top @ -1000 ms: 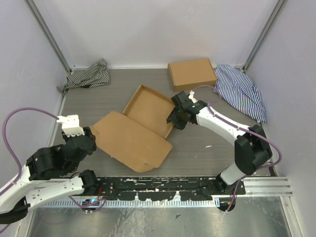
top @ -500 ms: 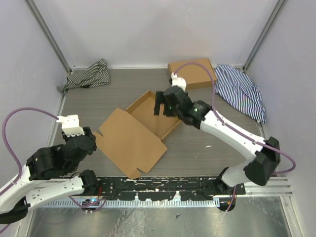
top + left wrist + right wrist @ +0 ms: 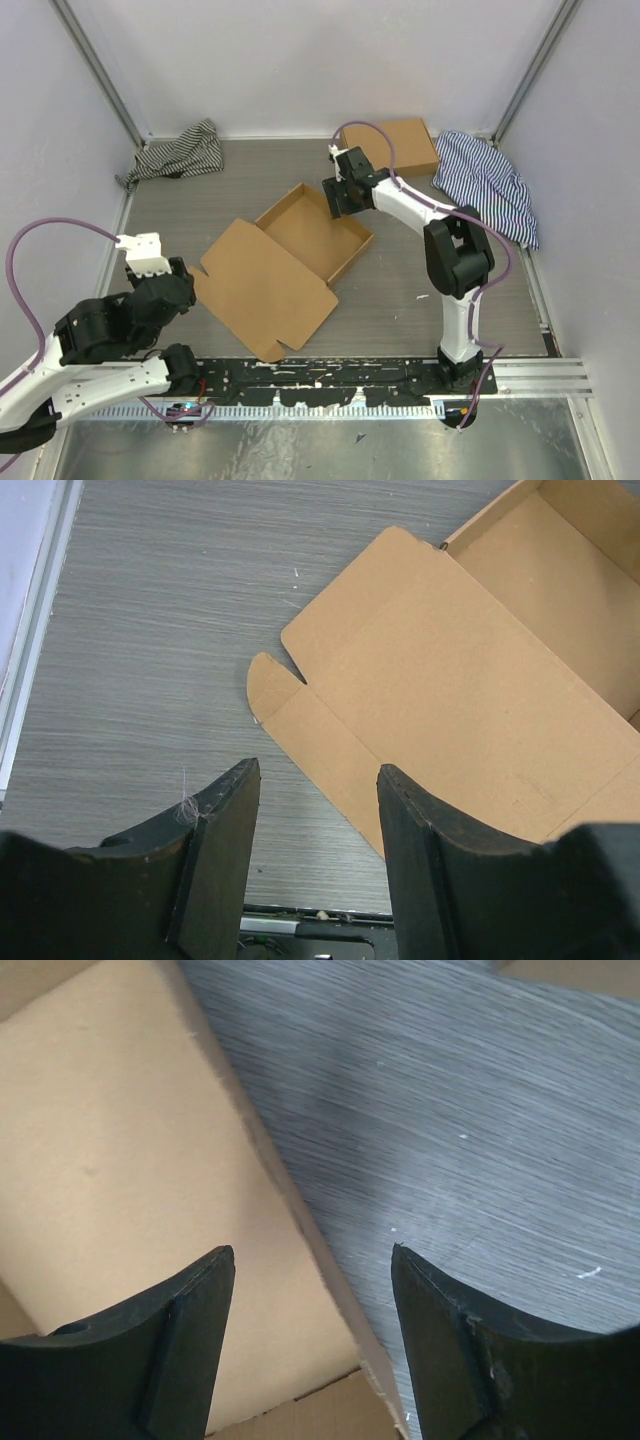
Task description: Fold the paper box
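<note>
The paper box (image 3: 290, 255) lies in the middle of the table, a brown cardboard tray with raised walls at the upper right and its lid flat open toward the lower left. My right gripper (image 3: 340, 196) is open over the tray's far right wall; the right wrist view shows that wall (image 3: 290, 1190) between its spread fingers (image 3: 190, 1330). My left gripper (image 3: 165, 290) is open and empty at the near left, just left of the lid's edge. The left wrist view shows the lid (image 3: 450, 690) with a small rounded tab ahead of its fingers (image 3: 225, 840).
A second, closed flat cardboard box (image 3: 390, 148) stands at the back right. A striped cloth (image 3: 490, 185) lies at the right wall and another (image 3: 180, 152) at the back left corner. A black rail (image 3: 330, 375) runs along the near edge.
My right gripper has moved from the tray's near right wall back to its far right wall. The box has rotated and shifted slightly. The left arm has not moved.
</note>
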`<state>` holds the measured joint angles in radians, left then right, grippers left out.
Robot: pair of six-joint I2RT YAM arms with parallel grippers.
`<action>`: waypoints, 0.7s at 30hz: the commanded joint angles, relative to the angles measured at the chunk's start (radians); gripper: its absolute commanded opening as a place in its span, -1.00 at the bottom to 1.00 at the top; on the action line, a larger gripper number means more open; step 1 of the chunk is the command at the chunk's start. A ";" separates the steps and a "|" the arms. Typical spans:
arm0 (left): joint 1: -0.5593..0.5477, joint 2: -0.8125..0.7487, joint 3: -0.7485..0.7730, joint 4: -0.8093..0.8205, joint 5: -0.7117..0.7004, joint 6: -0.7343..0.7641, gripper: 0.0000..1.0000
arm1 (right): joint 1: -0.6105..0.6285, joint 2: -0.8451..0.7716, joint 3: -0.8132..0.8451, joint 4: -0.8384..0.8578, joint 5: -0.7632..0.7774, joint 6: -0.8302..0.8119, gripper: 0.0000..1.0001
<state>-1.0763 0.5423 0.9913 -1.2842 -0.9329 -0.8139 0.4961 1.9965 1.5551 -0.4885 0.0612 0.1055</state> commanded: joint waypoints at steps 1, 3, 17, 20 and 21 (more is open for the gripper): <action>-0.004 0.006 -0.016 0.000 -0.011 -0.007 0.16 | 0.018 -0.050 0.065 0.033 -0.079 -0.058 0.38; -0.003 0.011 -0.016 0.001 -0.009 -0.005 0.16 | 0.017 -0.040 0.066 0.027 -0.070 -0.056 0.38; -0.005 0.025 -0.017 0.003 -0.006 -0.002 0.16 | 0.019 0.093 0.132 -0.029 -0.024 0.040 -0.44; -0.003 0.034 -0.017 0.005 -0.005 -0.002 0.16 | 0.018 0.059 0.086 -0.026 0.023 0.089 -0.68; -0.004 0.036 -0.017 0.005 -0.004 -0.001 0.16 | 0.018 0.043 0.070 -0.029 0.030 0.112 -0.72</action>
<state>-1.0763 0.5644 0.9855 -1.2842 -0.9321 -0.8131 0.5148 2.1094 1.6520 -0.5140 0.0311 0.1318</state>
